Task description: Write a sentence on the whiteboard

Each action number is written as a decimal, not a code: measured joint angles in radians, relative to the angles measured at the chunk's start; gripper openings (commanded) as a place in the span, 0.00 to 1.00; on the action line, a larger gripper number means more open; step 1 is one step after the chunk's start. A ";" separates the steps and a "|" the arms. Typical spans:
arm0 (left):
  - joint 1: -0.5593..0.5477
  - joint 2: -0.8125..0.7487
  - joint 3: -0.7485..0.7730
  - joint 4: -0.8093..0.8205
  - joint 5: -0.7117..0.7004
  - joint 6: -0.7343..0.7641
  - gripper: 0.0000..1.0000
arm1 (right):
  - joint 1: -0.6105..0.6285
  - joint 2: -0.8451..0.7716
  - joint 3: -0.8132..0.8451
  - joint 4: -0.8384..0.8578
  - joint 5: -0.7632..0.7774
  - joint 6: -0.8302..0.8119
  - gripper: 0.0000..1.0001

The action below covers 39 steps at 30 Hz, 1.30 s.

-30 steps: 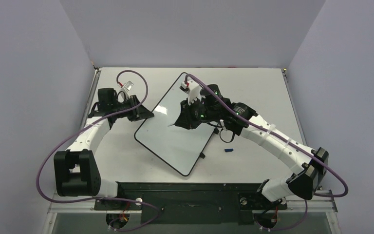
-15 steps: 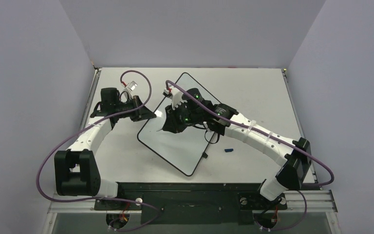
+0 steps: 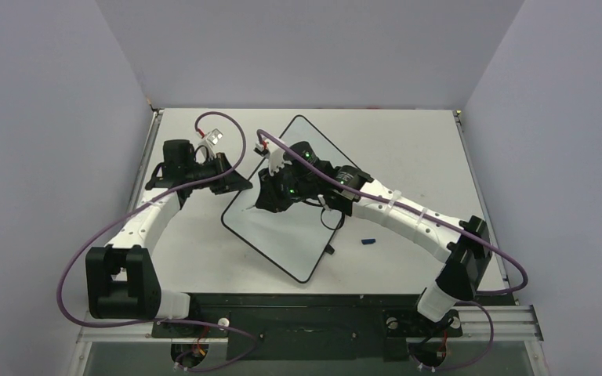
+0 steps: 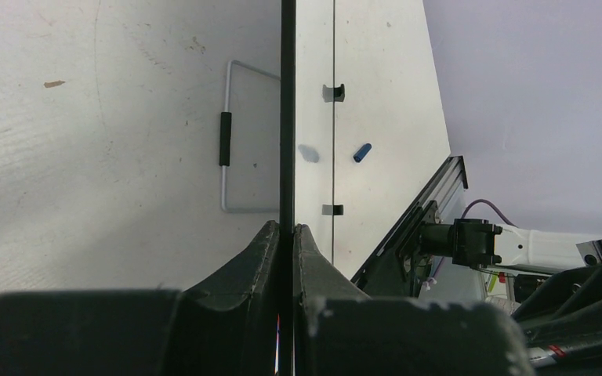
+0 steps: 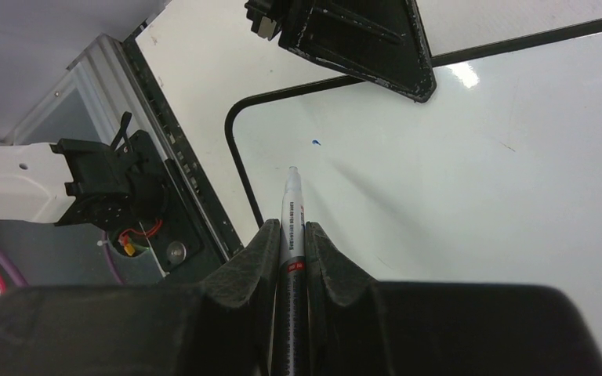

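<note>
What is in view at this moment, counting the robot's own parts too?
Glossy rectangular black-rimmed whiteboard: one, white, tilted up, set diagonally mid-table.
Pale-barrelled marker pen: one, white tip, in the right gripper, by the board's left corner.
Tiny ink dot: one, blue, on the board beyond the pen tip.
Small plastic cap: one, blue, on the table right of the board.
Matte tabletop: one, white, under everything.
Left gripper: one, black, shut on the board's rim.
Right gripper: one, black, shut on the pen.
</note>
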 measured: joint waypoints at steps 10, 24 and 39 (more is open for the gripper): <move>-0.011 -0.020 0.000 -0.001 -0.020 -0.003 0.00 | 0.005 0.000 0.002 0.001 0.027 -0.003 0.00; -0.018 -0.047 -0.006 -0.005 -0.035 -0.003 0.00 | 0.016 0.000 0.003 0.007 0.064 -0.006 0.00; -0.018 -0.062 -0.013 -0.006 -0.038 -0.002 0.00 | 0.039 0.111 0.087 0.023 0.087 0.006 0.00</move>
